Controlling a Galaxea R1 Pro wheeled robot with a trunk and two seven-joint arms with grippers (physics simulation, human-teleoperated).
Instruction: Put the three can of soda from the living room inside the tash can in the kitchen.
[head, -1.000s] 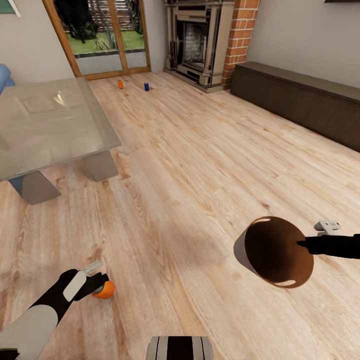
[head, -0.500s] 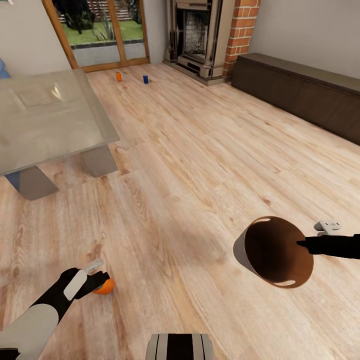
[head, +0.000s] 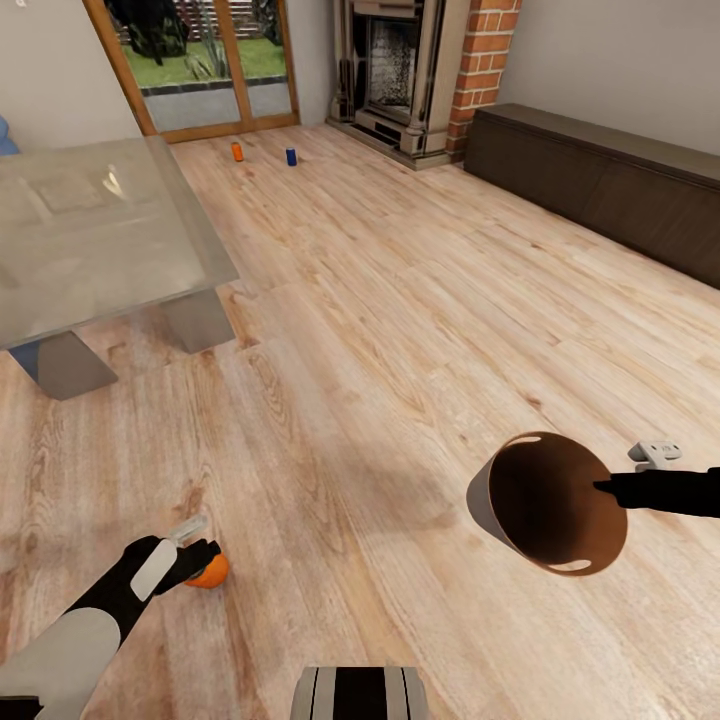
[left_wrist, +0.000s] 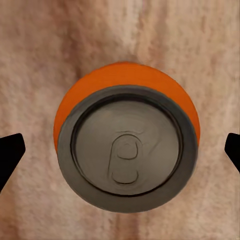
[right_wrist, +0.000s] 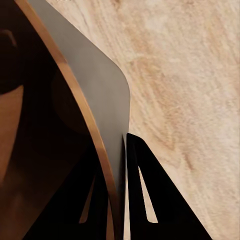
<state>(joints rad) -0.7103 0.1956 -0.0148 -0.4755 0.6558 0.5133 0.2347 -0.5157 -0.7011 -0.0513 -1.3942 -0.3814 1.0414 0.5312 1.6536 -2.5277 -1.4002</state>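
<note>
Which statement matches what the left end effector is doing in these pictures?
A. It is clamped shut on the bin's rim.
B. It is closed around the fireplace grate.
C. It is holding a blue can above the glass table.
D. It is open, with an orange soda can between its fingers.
D: in the left wrist view the left end effector is spread wide, its fingertips clear of both sides of the orange soda can on the floor.
</note>
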